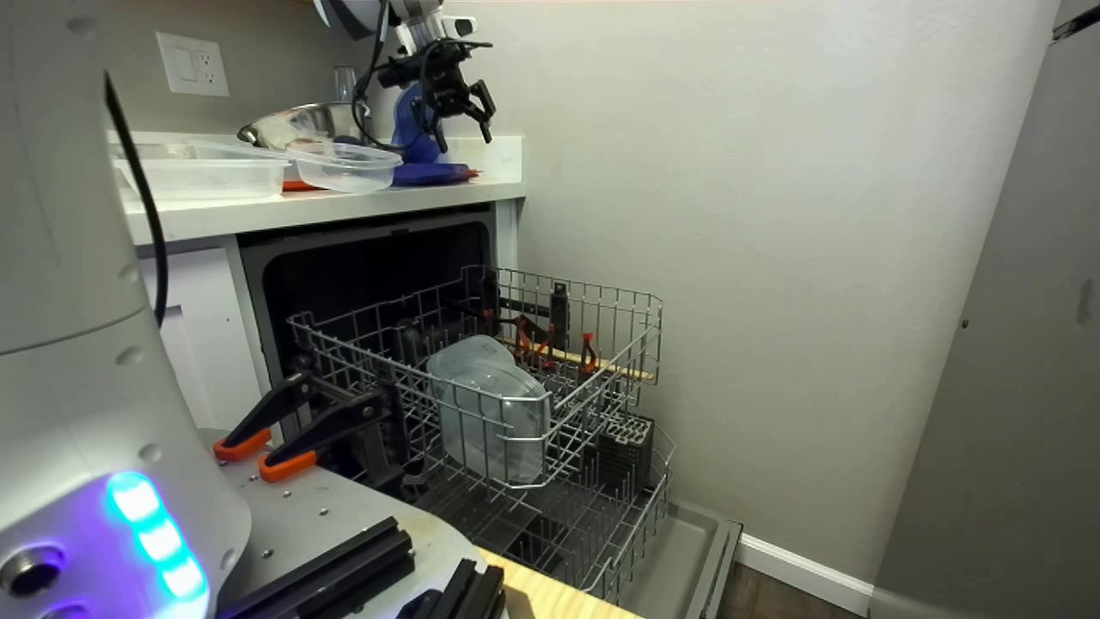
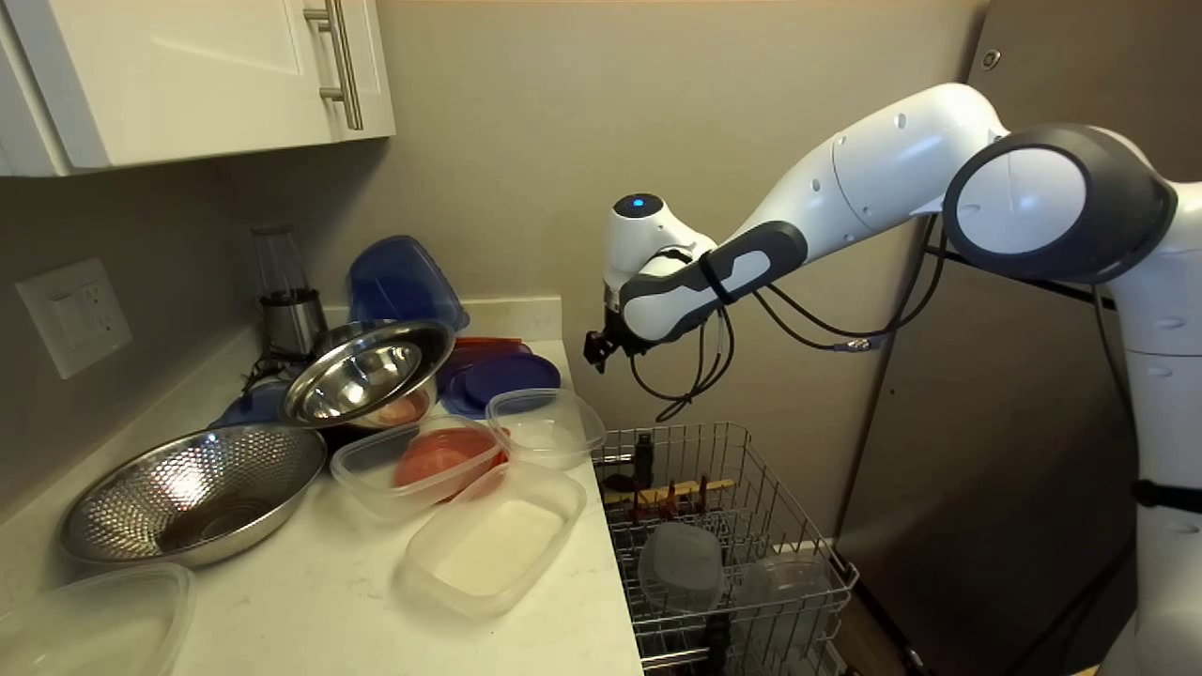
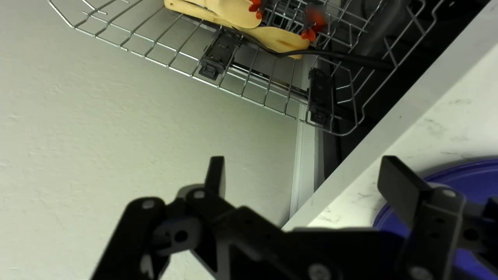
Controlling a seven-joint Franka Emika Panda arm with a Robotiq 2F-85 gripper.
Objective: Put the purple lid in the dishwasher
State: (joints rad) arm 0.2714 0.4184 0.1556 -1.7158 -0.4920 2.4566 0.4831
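The purple lid (image 2: pixel 512 374) is a flat round disc lying on the white counter's far end, near the wall. It also shows edge-on in an exterior view (image 1: pixel 427 174) and partly in the wrist view (image 3: pixel 480 181), where a finger covers some of it. My gripper (image 1: pixel 464 142) is open and empty, above and beside the lid, out past the counter edge. In the wrist view the gripper (image 3: pixel 303 159) has its fingers wide apart, with wall and counter edge between them. The dishwasher (image 1: pixel 369 266) is open under the counter, its wire rack (image 2: pixel 779 483) pulled out.
Clear tubs (image 2: pixel 498 535), a steel colander (image 2: pixel 197 488), steel bowls (image 2: pixel 366 376), a red lid (image 2: pixel 441 460) and a tall blue object (image 2: pixel 399 282) stand on the counter. The rack holds clear containers (image 1: pixel 490 413) and wooden utensils (image 3: pixel 272 37). A wall (image 1: pixel 773 215) borders the rack.
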